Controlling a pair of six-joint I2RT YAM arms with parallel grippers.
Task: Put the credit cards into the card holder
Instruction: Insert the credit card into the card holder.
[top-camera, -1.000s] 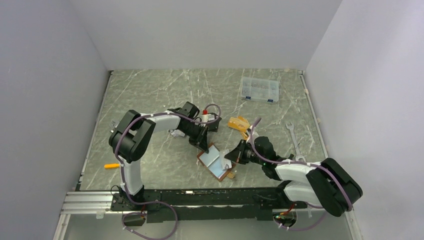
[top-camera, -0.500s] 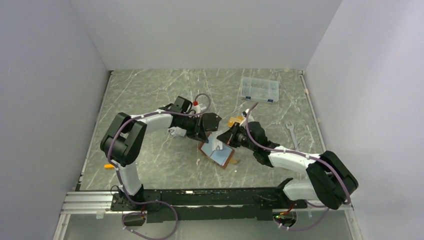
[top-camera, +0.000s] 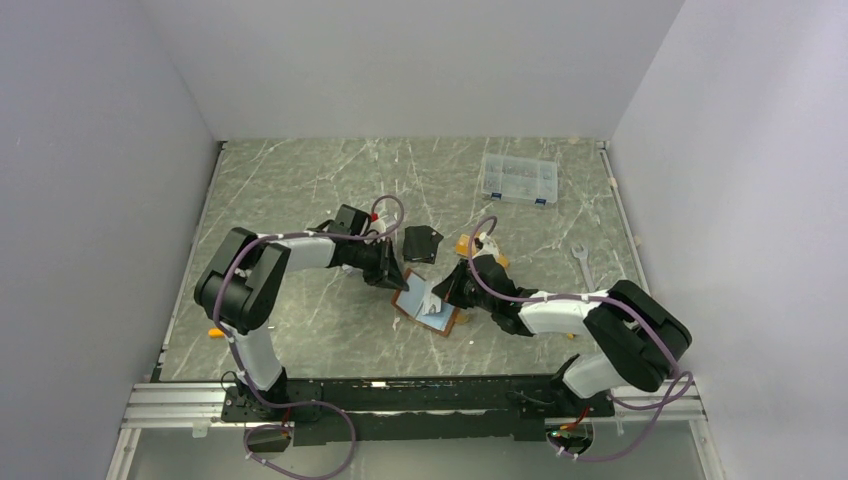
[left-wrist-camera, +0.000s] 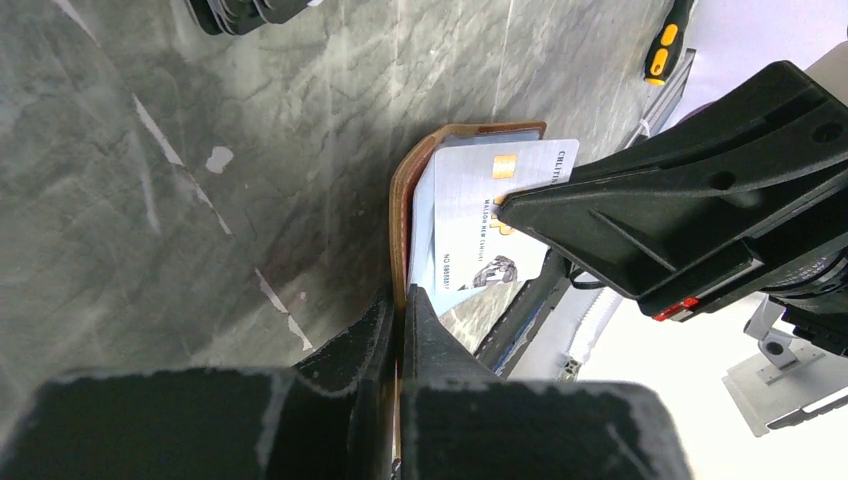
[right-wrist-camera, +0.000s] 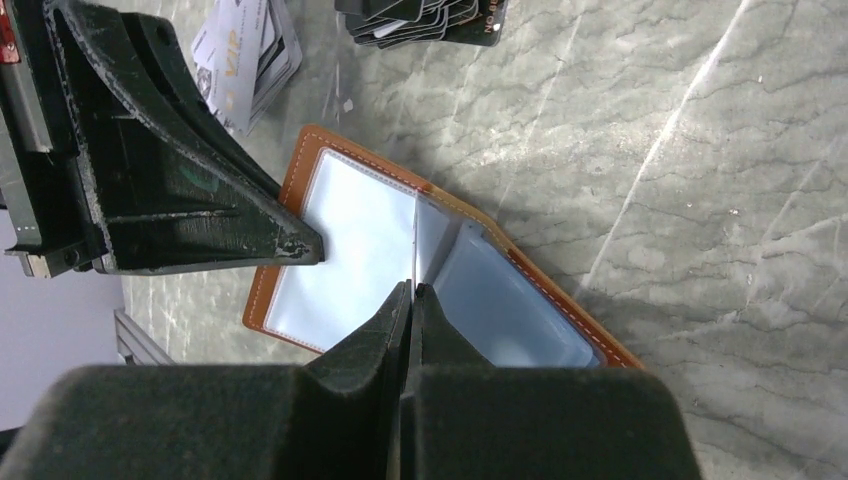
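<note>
The card holder (top-camera: 436, 321), tan-brown leather, lies open mid-table with clear pockets showing. My left gripper (top-camera: 397, 276) is shut on its leather edge (left-wrist-camera: 400, 210) at the far left side. My right gripper (top-camera: 447, 293) is shut on a silver-grey credit card (left-wrist-camera: 470, 200), which appears edge-on (right-wrist-camera: 412, 240) over the holder's fold (right-wrist-camera: 300, 160). A black pile of credit cards (top-camera: 421, 243) lies just behind the holder. The silver-grey pile (right-wrist-camera: 245, 60) sits past the left fingers. The orange-gold pile (top-camera: 468, 243) is partly hidden by the right arm.
A clear plastic compartment box (top-camera: 517, 179) stands at the back right. A wrench (top-camera: 585, 268) lies behind the right arm. An orange-handled screwdriver (top-camera: 222, 331) lies near the left arm's base. Both grippers sit close together over the holder.
The holder has been shifted away from the near edge. My right gripper has moved left and back over the open holder. My left gripper has drawn back left, uncovering the black pile.
</note>
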